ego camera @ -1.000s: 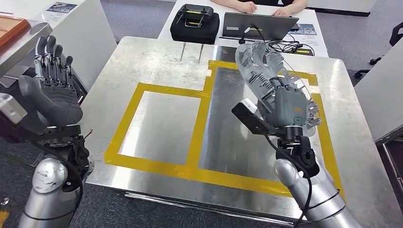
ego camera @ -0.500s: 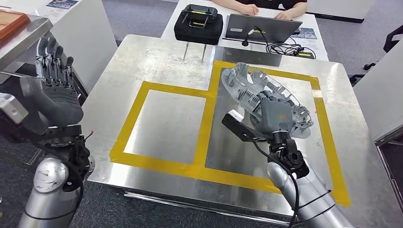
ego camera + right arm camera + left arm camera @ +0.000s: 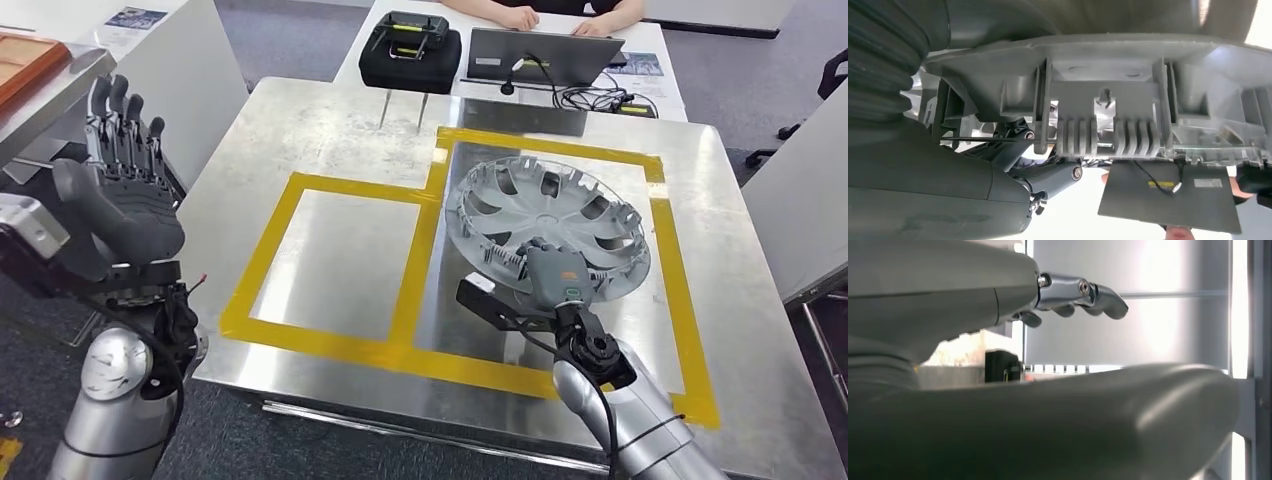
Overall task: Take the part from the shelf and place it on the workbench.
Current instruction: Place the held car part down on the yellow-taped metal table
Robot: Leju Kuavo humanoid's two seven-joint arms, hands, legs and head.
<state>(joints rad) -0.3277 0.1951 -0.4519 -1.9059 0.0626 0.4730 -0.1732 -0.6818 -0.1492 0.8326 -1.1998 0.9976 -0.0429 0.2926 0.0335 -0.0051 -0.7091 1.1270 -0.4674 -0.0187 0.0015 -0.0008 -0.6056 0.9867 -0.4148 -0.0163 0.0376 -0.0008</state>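
The part is a silver wheel cover with spokes and a clipped rim. It lies almost flat over the steel workbench, inside the right-hand rectangle of yellow tape. My right hand grips its near edge, thumb underneath. The right wrist view shows the cover's ribbed rim from close up, between my thumb and fingers. My left hand is raised off the bench's left side, fingers apart, holding nothing.
A second taped rectangle lies left of the cover. Beyond the bench stands a white table with a black case and a laptop, where a person's hands rest. A shelf edge is at far left.
My right hand has come down, turning the wheel cover from steeply tilted to nearly flat over the bench. The left hand stays raised.
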